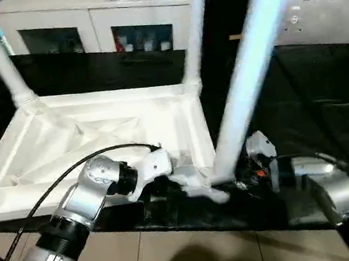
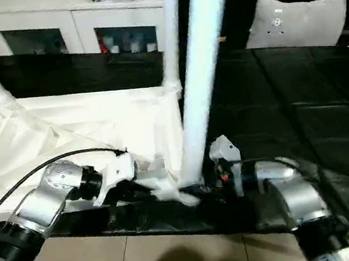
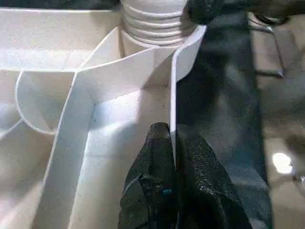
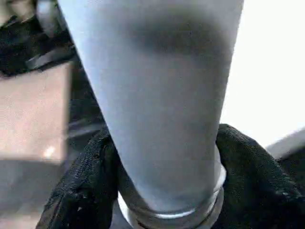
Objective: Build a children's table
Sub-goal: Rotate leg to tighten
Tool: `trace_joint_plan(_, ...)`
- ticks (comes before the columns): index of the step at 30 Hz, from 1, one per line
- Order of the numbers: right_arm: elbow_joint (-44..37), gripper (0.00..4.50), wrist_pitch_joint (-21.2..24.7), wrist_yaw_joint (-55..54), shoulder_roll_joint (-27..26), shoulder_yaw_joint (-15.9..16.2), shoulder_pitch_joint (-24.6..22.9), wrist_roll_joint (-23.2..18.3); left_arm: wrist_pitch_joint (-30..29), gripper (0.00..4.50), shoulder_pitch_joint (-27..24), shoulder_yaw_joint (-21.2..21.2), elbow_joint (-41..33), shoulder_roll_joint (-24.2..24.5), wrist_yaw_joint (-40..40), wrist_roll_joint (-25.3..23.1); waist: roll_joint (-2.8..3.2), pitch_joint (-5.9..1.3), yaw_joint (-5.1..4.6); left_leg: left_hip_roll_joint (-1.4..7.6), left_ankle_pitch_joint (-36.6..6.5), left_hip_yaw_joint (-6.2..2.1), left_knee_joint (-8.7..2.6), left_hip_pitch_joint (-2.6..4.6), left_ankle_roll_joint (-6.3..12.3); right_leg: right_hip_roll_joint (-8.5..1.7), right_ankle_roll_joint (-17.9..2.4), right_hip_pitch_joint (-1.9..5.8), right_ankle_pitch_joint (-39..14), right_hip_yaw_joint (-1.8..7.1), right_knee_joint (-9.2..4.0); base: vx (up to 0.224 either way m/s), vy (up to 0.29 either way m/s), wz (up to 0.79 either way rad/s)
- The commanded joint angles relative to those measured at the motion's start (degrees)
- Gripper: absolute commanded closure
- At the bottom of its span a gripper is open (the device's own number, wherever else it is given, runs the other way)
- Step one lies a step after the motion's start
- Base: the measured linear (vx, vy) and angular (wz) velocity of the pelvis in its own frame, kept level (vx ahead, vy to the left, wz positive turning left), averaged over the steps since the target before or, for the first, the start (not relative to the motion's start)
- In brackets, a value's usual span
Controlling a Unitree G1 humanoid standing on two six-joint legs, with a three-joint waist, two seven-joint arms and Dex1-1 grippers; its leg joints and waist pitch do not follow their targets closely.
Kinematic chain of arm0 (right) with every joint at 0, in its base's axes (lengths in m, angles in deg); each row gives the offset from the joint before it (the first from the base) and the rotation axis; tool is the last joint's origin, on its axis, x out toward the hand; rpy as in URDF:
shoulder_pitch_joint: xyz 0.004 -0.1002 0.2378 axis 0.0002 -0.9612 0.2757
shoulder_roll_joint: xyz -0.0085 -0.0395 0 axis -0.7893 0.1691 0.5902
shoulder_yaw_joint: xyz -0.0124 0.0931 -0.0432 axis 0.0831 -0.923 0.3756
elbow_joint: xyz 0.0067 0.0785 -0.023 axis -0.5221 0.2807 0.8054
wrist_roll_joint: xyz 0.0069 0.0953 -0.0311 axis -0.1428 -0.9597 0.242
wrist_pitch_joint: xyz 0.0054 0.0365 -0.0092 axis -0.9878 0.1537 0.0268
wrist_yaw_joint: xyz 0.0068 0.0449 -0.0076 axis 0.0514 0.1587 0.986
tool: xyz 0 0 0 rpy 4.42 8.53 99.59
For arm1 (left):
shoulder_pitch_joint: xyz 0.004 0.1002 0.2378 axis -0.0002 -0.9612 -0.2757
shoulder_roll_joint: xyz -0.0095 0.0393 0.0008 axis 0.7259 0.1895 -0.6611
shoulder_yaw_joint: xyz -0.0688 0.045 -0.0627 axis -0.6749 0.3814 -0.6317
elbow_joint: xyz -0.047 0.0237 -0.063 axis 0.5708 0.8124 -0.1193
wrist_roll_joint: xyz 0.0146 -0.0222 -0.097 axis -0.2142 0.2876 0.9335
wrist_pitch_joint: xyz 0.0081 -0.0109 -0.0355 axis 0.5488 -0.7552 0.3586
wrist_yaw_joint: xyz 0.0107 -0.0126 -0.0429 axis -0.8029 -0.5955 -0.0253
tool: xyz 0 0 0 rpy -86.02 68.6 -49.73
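Children's table top (image 1: 98,140): lay upside down on the black surface (image 1: 328,123), two legs already standing in far sockets. Left gripper (image 3: 172,143) pinched its near rim, apparently steadying it. Right gripper (image 4: 167,191) clasped a third leg (image 1: 250,69) at the near corner socket, seemingly for seating.

2 head eyes look down; wrist cameras sit close on table top (image 3: 119,81).

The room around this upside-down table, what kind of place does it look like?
Probably a home room or a mock-up of one: a white cabinet with glass doors stands behind, a pale cushion lies on a black-covered work table, and tan floor tiles show nearest the robot.
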Motion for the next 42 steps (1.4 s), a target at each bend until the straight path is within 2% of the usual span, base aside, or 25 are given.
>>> trace_joint_plan(1,1.12,1.83,2.47,-8.07,-4.2,0.03,0.49,-0.02,-2.67,4.5,0.88,-0.02,-2.63,-5.21,-4.66,1.71,-0.35,-2.82,-0.48,2.15,-22.02,-0.91,-4.92,1.45,-1.76,-2.71,-10.7,1.06,-20.65,0.96,-5.07,0.0,0.0,0.0)
trace_joint_plan(3,1.78,1.83,3.43,-12.22,-6.63,-1.21,0.87,-0.35,-3.64,4.5,1.32,-0.41,-1.99,-6.96,-8.05,0.89,-0.34,-2.98,-1.08,2.17,-21.67,-1.06,-5.09,1.37,-2.08,-2.55,-9.43,1.04,-19.74,0.94,-5.23,0.0,0.0,0.0)
trace_joint_plan(4,1.78,1.83,3.43,-12.22,-6.63,-1.21,0.87,-0.35,-3.64,4.5,1.32,-0.41,-1.99,-6.96,-8.05,0.89,-0.34,-2.98,-1.08,2.17,-21.67,-1.06,-5.09,1.37,-2.08,-2.55,-9.43,1.04,-19.74,0.94,-5.23,0.0,0.0,0.0)
trace_joint_plan(5,2.72,1.83,4.97,-19.16,-10.86,-3.38,1.52,-1.08,-5.63,4.5,2.33,-1.53,-0.63,-10.7,-14.76,-0.54,-0.34,-2.91,-1.44,2.09,-21.37,-0.82,-4.97,1.41,-1.78,-2.39,-9.63,0.84,-18.3,1.14,-5.23,0.0,0.0,0.0)
trace_joint_plan(6,3.32,1.83,5.67,-23.01,-13.13,-4.77,1.95,-1.61,-6.99,4.5,2.96,-2.39,0.06,-12.86,-18.46,-1.09,-0.25,-2.89,-1.47,2.08,-21.19,-0.78,-4.97,1.51,-1.79,-2.41,-9.82,0.63,-18.25,1.16,-5.32,0.0,0.0,0.0)
trace_joint_plan(7,3.46,1.83,6.12,-25.02,-14.3,-5.52,2.11,-1.82,-7.95,4.5,3.24,-2.84,0.21,-13.93,-20.32,-1.33,-0.37,-3.04,-1.53,2.0,-20.82,-0.87,-4.88,1.52,-1.93,-2.58,-9.63,0.73,-18.78,1.1,-5.38,0.0,0.0,0.0)
trace_joint_plan(8,4.1,1.83,6.17,-28.79,-16.06,-6.69,2.61,-1.64,-9.33,4.5,3.98,-3.81,0.72,-16.05,-24.16,-1.78,-0.18,-3.17,-1.55,2.04,-19.69,-0.82,-4.92,1.46,-2.02,-2.45,-9.7,0.82,-17.18,1.12,-5.26,0.0,0.0,0.0)
trace_joint_plan(9,4.28,1.83,6.23,-31.12,-17.07,-7.36,2.88,-1.17,-10.44,4.5,4.37,-4.39,0.77,-17.29,-26.48,-2.04,-0.28,-3.31,-1.61,2.0,-18.31,-0.78,-4.84,1.36,-1.67,-2.36,-9.96,0.98,-14.4,1.1,-5.13,0.0,0.0,0.0)
trace_joint_plan(10,4.63,1.83,6.12,-33.28,-17.92,-7.91,3.19,-0.68,-11.1,4.5,4.74,-4.99,0.92,-18.51,-28.57,-2.14,-0.28,-3.31,-1.61,2.0,-18.31,-0.78,-4.84,1.36,-1.67,-2.36,-9.96,0.98,-14.4,1.1,-5.13,0.0,0.0,0.0)
trace_joint_plan(11,5.07,1.83,5.72,-35.01,-18.51,-8.18,3.5,-0.05,-11.59,4.5,5.03,-5.33,0.95,-19.55,-29.93,-2.14,-0.44,-3.51,-1.44,1.75,-14.92,-0.54,-4.55,1.07,-0.26,-2.32,-10.17,1.38,-10.21,1.04,-5.01,0.0,0.0,0.0)
trace_joint_plan(12,5.07,1.83,5.72,-35.01,-18.51,-8.18,3.5,-0.05,-11.59,4.5,5.03,-5.33,0.95,-19.55,-29.93,-2.14,-0.43,-3.52,-1.46,1.74,-13.96,-0.51,-4.49,1.02,0.23,-2.31,-10.31,1.41,-8.98,1.06,-4.93,0.0,0.0,0.0)
trace_joint_plan(15,6.48,1.83,1.87,-38.14,-19.18,-8.05,4.18,2.18,-11.09,4.5,5.55,-4.51,0.72,-20.93,-31.48,-3.4,-0.26,-3.89,-1.29,1.56,-10.11,-0.41,-4.06,0.76,1.93,-2.27,-10.99,1.86,-3.88,0.95,-4.55,0.0,0.0,0.0)
trace_joint_plan(16,6.48,1.48,1.83,-38.17,-19.2,-8.07,4.19,2.2,-11.08,4.5,5.55,-4.49,0.71,-20.93,-31.46,-3.44,-0.27,-3.94,-1.26,1.58,-9.44,-0.37,-3.98,0.72,2.3,-2.26,-11.12,1.89,-2.86,0.95,-4.49,0.0,0.0,0.0)
trace_joint_plan(17,6.54,1.48,1.35,-38.5,-19.43,-8.31,4.23,2.41,-10.9,4.5,5.54,-4.25,0.68,-20.9,-31.28,-3.96,-0.21,-4.01,-1.16,1.5,-7.89,-0.34,-3.82,0.63,2.98,-2.13,-11.31,2.02,-0.6,0.91,-4.25,0.0,0.0,0.0)
trace_joint_plan(18,6.42,1.27,0.82,-38.21,-19.03,-8.08,4.22,3.23,-11.02,4.5,5.19,-3.87,0.24,-20.35,-30.32,-4.42,-0.09,-4.13,-1.01,1.54,-6.6,-0.31,-3.66,0.62,3.78,-2.06,-11.68,2.04,1.53,0.85,-4.02,0.0,0.0,0.0)
trace_joint_plan(22,5.66,0.95,0.6,-38.06,-18.73,-8.31,3.86,3.1,-11.56,4.5,4.68,-3.49,-0.4,-19.44,-29.81,-4.41,-0.08,-3.88,-0.98,1.63,-8.47,-0.31,-3.87,0.66,3.82,-2.11,-11.9,1.96,-0.86,0.8,-4.27,0.0,0.0,0.0)
trace_joint_plan(24,4.04,0.77,-0.94,-35.14,-17.12,-8.09,2.59,2.37,-10.78,4.5,4.02,-3.26,-0.58,-17.49,-28.49,-4.32,-0.04,-3.8,-0.96,1.77,-10.29,-0.34,-4.02,0.75,3.24,-2.11,-11.53,1.9,-3.12,0.84,-4.48,0.0,0.0,0.0)
trace_joint_plan(29,3.58,0.39,-4.36,-28.28,-12.94,-7.21,1.28,2.03,-8.06,4.5,3.5,-2.52,-0.03,-14.82,-24.83,-4.72,-0.24,-3.75,-1.02,1.73,-10.07,-0.29,-3.92,0.58,3.37,-2.09,-11.42,2.03,-2.28,0.84,-4.47,0.0,0.0,0.0)
trace_joint_plan(32,1.56,0.15,-4.2,-18.89,-8.09,-6.95,0.71,-0.2,-4.6,4.5,3.05,-1.31,0.5,-11.13,-19.35,-4.67,-0.02,-3.68,-0.85,1.83,-11.36,-0.35,-3.94,0.65,3.5,-2.11,-11.32,2.03,-4.42,0.84,-4.65,0.0,0.0,0.0)
trace_joint_plan(34,0.98,0.03,-3.87,-16.54,-6.95,-6.75,0.57,-0.66,-3.84,4.5,2.99,-0.93,0.62,-10.21,-18.14,-4.56,-0.13,-3.64,-0.83,1.86,-11.07,-0.32,-3.96,0.58,3.63,-2.07,-11.45,2.05,-4.02,0.87,-4.54,0.0,0.0,0.0)
trace_joint_plan(36,-0.1,0.03,-3.54,-9.35,-2.09,-5.06,0.58,-0.65,0.2,4.5,2.46,0.88,0.53,-6.61,-11.86,-3.87,0.03,-3.78,-0.68,2.01,-10.79,-0.29,-3.79,0.9,3.95,-1.94,-12.2,1.9,-2.81,0.84,-4.36,0.0,0.0,0.0)
trace_joint_plan(38,-0.04,0.03,-3.68,-6.92,-0.45,-4.5,0.95,-0.6,1.54,4.5,2.13,1.65,0.06,-5.15,-8.81,-3.4,0.07,-3.87,-0.42,1.99,-9.98,-0.26,-3.7,0.9,4.22,-1.98,-12.61,2.0,-1.51,0.84,-4.08,0.0,0.0,0.0)
trace_joint_plan(39,0.27,0.03,-3.3,-4.05,1.06,-3.77,1.54,-0.9,2.65,4.5,1.86,2.47,-0.44,-3.74,-6.07,-3.19,0.16,-3.89,-0.31,2.04,-9.3,-0.18,-3.6,0.94,4.51,-2.02,-13.62,1.91,0.55,0.84,-3.86,0.0,0.0,0.0)
trace_joint_plan(41,0.88,0.03,-3.8,-0.36,2.97,-2.31,2.29,-0.61,4.3,4.5,1.75,3.27,-0.51,-2.3,-3.69,-3.36,0.09,-3.88,-0.13,2.07,-10.13,-0.17,-3.54,1.09,4.78,-2.03,-14.02,1.83,-0.21,0.75,-3.9,0.0,0.0,0.0)
trace_joint_plan(42,2.29,0.03,-5.02,2.82,4.68,-0.86,3.48,0.38,6.45,4.5,1.87,3.84,0.19,-1.04,-1.69,-3.8,-0.09,-3.7,-0.05,2.24,-11.28,-0.12,-3.72,1.06,4.42,-2.11,-13.99,1.76,-2.32,0.72,-4.04,0.0,0.0,0.0)
